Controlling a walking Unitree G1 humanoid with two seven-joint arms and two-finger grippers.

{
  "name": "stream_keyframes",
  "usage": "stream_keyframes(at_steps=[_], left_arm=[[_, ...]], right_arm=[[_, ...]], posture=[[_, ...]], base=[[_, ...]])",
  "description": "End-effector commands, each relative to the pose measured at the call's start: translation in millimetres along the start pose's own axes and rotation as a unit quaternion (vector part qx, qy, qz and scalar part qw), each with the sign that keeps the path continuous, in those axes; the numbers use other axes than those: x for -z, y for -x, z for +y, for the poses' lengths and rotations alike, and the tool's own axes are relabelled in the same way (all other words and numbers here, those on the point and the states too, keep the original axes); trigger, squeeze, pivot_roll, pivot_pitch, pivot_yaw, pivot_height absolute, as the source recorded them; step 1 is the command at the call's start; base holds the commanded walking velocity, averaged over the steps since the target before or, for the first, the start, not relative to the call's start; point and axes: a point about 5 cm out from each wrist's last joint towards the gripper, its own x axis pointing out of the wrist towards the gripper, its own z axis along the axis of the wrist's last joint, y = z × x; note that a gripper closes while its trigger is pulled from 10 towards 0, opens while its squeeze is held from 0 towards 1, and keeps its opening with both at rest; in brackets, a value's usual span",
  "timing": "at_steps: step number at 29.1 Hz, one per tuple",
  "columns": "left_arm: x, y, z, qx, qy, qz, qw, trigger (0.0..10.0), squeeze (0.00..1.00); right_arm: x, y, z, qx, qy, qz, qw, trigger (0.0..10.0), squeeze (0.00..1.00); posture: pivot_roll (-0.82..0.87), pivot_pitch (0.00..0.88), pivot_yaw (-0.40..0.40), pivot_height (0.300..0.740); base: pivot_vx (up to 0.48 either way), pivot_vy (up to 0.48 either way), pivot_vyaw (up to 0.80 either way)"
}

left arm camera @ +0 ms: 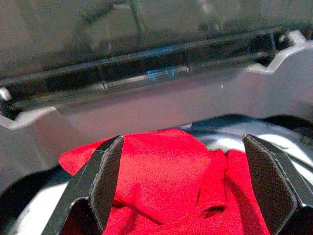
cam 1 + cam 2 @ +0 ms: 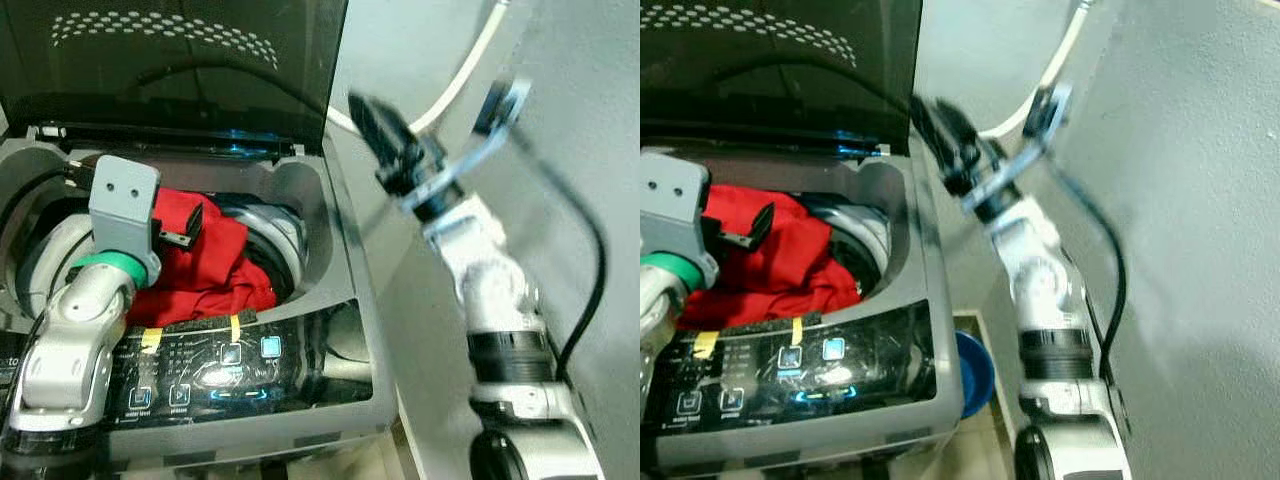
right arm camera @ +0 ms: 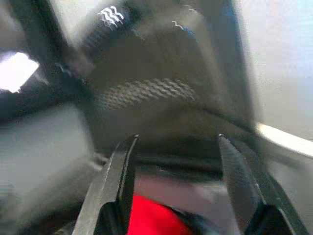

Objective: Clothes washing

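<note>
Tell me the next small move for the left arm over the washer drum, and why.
Probably lower the left gripper a little and press the red garment deeper into the drum. Its fingers are open over the cloth, which is heaped near the drum rim. The lid stands open; the right gripper hangs off to the side.

Left arm: bent at the elbow, forearm raised over the front edge of the washing machine [image 2: 330, 300], wrist block above the tub opening. Left gripper [image 1: 183, 183] is over the tub, fingers [image 1: 105, 181] spread wide with nothing between them. Right arm: raised beside the washing machine's right wall, forearm angled up and inward. Right gripper [image 3: 178, 188] is near the rear right corner of the machine, blurred, fingers parted and empty.
</note>
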Motion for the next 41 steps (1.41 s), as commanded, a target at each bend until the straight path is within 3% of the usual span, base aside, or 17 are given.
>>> stream_keyframes(at_steps=[1,2,6,7,12,17,20,24,31,41], left_arm=[[-1,3.8,0.8,-0.009,0.005,-0.004,1.0,10.0,0.0],[-2,4.5,2.3,-0.015,0.005,-0.006,1.0,10.0,0.0],[-5,4.7,2.7,-0.023,-0.008,0.001,1.0,10.0,0.0],[-9,3.5,0.9,-0.024,0.014,0.0,1.0,10.0,0.0],[-10,3.8,-3.2,-0.027,0.025,0.003,0.999,10.0,0.0],[-7,3.7,-6.5,-0.038,0.04,0.014,0.998,10.0,0.0],[-4,-1.1,-5.0,-0.05,0.041,0.033,0.997,10.0,0.0],[-4,-3.2,-5.2,-0.055,0.039,0.032,0.997,10.0,0.0],[4,3.7,-10.7,-0.056,0.052,0.037,0.996,10.0,0.0],[3,7.5,-13.9,-0.064,0.066,0.027,0.995,10.0,0.0]], right_arm=[[-3,5.8,-0.4,0.017,0.059,0.018,0.998,10.0,0.0],[1,10.2,-1.8,0.029,0.091,0.037,0.995,10.0,0.0],[11,20.2,-8.2,0.091,0.104,0.068,0.988,10.0,0.0],[22,26.9,-13.9,0.129,0.124,0.103,0.978,10.0,0.0],[34,36.2,-21.3,0.176,0.147,0.124,0.965,10.0,0.0],[41,39.9,-17.5,0.182,0.183,0.121,0.959,10.0,0.0],[45,36.8,-11.9,0.154,0.151,0.122,0.969,10.0,0.0],[54,38.6,-10.9,0.16,0.13,0.13,0.97,10.0,0.0],[68,44.4,-6.4,0.164,0.124,0.14,0.969,10.0,0.0],[71,43.3,1.5,0.143,0.12,0.14,0.972,10.0,0.0]], posture=[[0.03,0.063,-0.07,0.74],[0.03,0.063,-0.07,0.74],[0.04,0.053,-0.068,0.74],[0.04,0.041,-0.077,0.74],[0.05,0.028,-0.082,0.74],[0.06,0.0,-0.08,0.74],[0.06,0.0,-0.084,0.74],[0.07,0.0,-0.094,0.74],[0.07,0.0,-0.101,0.74],[0.05,0.0,-0.103,0.74]], base=[[0.0,0.0,0.0],[0.0,0.0,0.0],[0.0,0.0,0.0],[0.0,0.0,0.0],[0.0,0.0,0.0],[0.0,0.0,0.0],[0.0,0.0,0.0],[0.0,0.0,0.0],[0.0,0.0,0.0],[0.0,0.0,0.0]])
